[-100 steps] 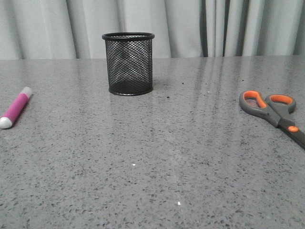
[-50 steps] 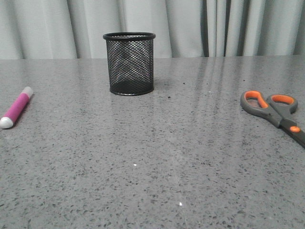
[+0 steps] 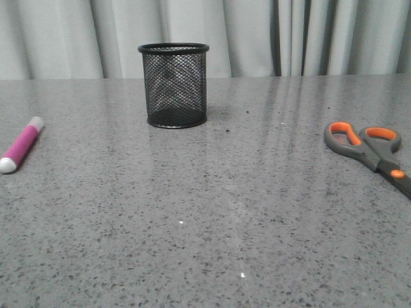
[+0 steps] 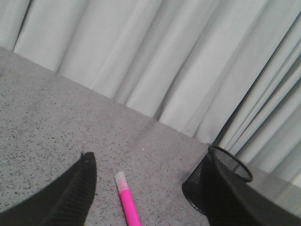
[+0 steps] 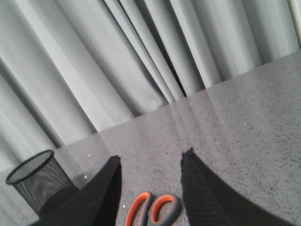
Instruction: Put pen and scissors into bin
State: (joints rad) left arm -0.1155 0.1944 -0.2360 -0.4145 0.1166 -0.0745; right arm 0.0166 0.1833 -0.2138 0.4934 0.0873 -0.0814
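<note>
The black wire-mesh bin (image 3: 174, 85) stands upright at the back middle of the grey table. The magenta pen (image 3: 20, 145) with a white cap lies flat at the far left. The scissors (image 3: 368, 147), grey handles lined orange, lie at the far right, handles toward the bin. Neither gripper shows in the front view. In the left wrist view my left gripper (image 4: 150, 155) is open above the table, with the pen (image 4: 128, 205) between its fingers and the bin (image 4: 211, 181) beside it. In the right wrist view my right gripper (image 5: 151, 157) is open, with the scissors (image 5: 155, 212) handles between its fingers.
Pale grey curtains (image 3: 257, 35) hang along the table's far edge. The speckled grey table (image 3: 212, 212) runs between pen, bin and scissors. The bin also shows at the edge of the right wrist view (image 5: 33, 183).
The front view shifts only a few pixels; pen, scissors and bin lie where they were.
</note>
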